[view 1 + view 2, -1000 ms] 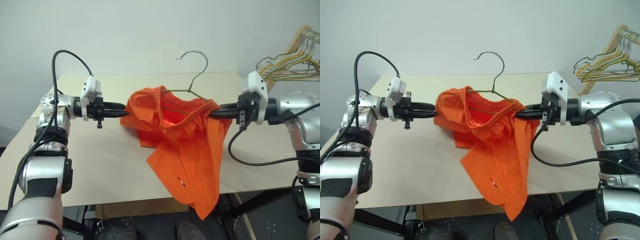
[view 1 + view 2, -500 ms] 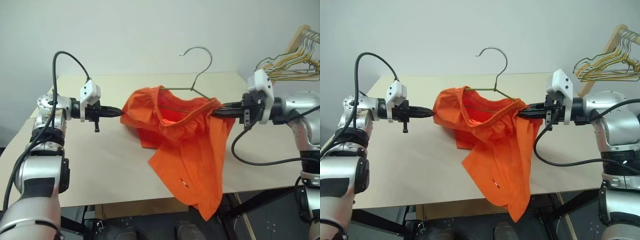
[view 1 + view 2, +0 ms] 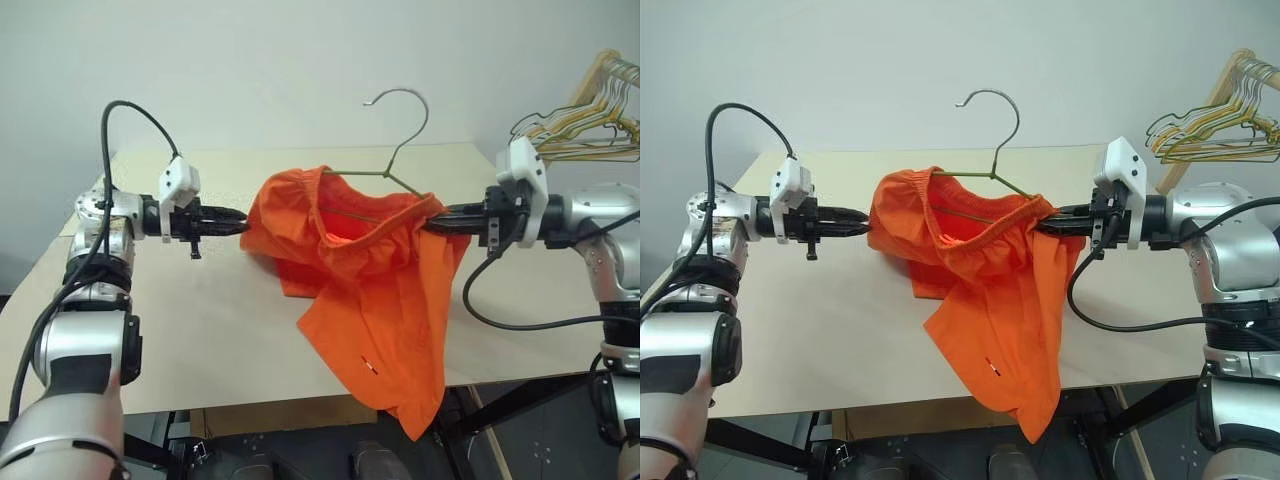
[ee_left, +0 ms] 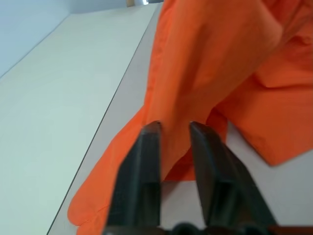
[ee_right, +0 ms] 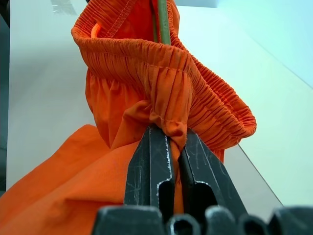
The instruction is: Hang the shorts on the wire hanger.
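The orange shorts (image 3: 375, 300) hang between my two grippers above the table, one leg drooping past the table's front edge. The wire hanger (image 3: 404, 150) stands up out of the waistband, hook uppermost; its lower wire shows in part through the waistband opening. My right gripper (image 5: 171, 134) is shut on the gathered waistband at the shorts' right side, just below the hanger's wire (image 5: 163, 22). At the shorts' left edge my left gripper (image 4: 175, 128) is open, its fingertips (image 4: 152, 129) apart with the orange cloth just beyond them.
A beige table (image 3: 200, 330) lies under the shorts. At the back right a wooden rack with bunched yellowish and green wire hangers (image 3: 590, 120) stands close behind my right arm. A pale wall is behind the table.
My left gripper has opened at the shorts' left edge, where it was shut on the cloth. The hanger's hook has swung slightly right. The right gripper keeps its grip.
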You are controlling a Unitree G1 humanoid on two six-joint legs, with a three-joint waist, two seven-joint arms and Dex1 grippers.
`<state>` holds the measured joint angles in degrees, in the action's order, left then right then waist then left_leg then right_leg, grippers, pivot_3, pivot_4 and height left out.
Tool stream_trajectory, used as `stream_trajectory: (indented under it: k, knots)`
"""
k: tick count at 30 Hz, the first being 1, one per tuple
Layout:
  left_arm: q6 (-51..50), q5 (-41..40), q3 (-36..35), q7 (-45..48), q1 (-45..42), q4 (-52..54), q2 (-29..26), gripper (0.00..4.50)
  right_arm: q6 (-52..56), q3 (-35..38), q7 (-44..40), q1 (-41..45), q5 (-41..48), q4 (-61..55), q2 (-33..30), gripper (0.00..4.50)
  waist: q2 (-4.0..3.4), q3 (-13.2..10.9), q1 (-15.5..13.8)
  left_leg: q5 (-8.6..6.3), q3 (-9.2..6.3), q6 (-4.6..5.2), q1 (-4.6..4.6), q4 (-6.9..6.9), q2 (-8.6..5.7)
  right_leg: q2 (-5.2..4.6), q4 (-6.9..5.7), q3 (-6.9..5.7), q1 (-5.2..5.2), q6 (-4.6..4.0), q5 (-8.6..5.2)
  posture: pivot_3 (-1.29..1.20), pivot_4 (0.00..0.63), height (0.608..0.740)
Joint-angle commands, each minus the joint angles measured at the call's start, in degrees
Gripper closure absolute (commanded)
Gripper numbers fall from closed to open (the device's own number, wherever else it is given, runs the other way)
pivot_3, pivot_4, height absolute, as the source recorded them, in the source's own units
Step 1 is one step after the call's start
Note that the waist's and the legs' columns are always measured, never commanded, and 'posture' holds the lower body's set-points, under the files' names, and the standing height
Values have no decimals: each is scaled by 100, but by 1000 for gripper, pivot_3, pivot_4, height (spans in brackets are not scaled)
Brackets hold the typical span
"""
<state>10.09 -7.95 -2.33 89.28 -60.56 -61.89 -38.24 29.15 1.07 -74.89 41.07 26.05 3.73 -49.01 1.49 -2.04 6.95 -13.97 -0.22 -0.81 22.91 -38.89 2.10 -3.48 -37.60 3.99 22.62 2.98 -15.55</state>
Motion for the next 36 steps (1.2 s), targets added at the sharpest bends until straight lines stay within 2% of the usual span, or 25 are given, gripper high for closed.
stream_trajectory:
  k: [1, 3, 9, 14, 16, 20, 24, 27, 31, 36]
  knots:
    - [114, -20, -128, -154, -99, 189, -236, 2255, 112, 227, 17, 14, 188, -214, -81, 4500, 0, 0, -1, 0, 0, 0, 0, 0, 0, 0, 0, 0, 0, 0, 0, -116, 0, 740]
    - [202, 50, -44, 55, 2, 244, -408, 1628, 128, 213, 76, 9, 140, -219, -69, 4500, 0, 0, 9, 0, 0, 0, 0, 0, 0, 0, 0, 0, 0, 0, 0, -115, 0, 740]
    - [282, 7, -155, 69, 212, 344, -756, 1628, 137, 207, 92, -9, 118, -178, -71, 4500, 0, 0, 8, 0, 0, 0, -1, 2, 1, 0, -3, 1, 4, -1, -1, -114, 0, 740]
    - [-227, -772, -874, -2, 338, 761, -871, 1628, 230, 275, 259, -122, 39, -156, -168, 4500, 0, 0, 0, 0, 0, 0, 12, -1, 2, -1, -4, -1, 11, -1, -1, -119, 0, 740]
    - [-636, -1242, -1249, -48, 533, 1205, -844, 1628, 339, 347, 612, -254, -134, -116, -265, 4500, 0, 0, 4, 0, 1, 0, 19, -2, 2, -3, -12, -1, 22, -1, -1, -121, 0, 740]
    - [-1445, -2200, -1817, -245, 1443, 2772, -601, 1628, 1401, 823, 1766, -504, -166, -22, -332, 4500, -2, 1, 20, 0, 3, 0, 31, -4, 4, -5, -44, 5, 42, -2, -1, -138, 0, 740]
    - [-2287, -3104, -2127, -806, 2328, 4536, -251, 1628, 2672, 1492, 2891, -883, -145, -340, -309, 4500, -1, 1, 3, 1, 3, -1, 33, -5, 5, -7, -44, 8, 43, -2, 0, -159, 0, 740]
    - [-2613, -3570, -2229, -1307, 2697, 5465, 48, 1628, 3586, 2120, 3635, -1128, -121, -716, -228, 4500, -1, 1, -1, 1, 3, -1, 36, -8, 3, -10, -40, 9, 42, -2, 0, -188, 0, 740]
    - [-2764, -3679, -2017, -1784, 2847, 6048, 337, 1628, 4333, 2546, 4600, -1029, -485, -616, -275, 4500, -18, 11, 53, 1, 10, -1, 25, -6, 0, -8, -26, 19, 39, -2, -1, -218, 0, 740]
    - [-2692, -3666, -1787, -1870, 2758, 6064, 574, 1628, 4508, 3183, 6112, -380, -1117, -97, 25, 4500, -46, 29, 182, 1, 10, -1, 14, 3, -2, -3, -11, 19, 27, -3, -2, -224, 0, 740]
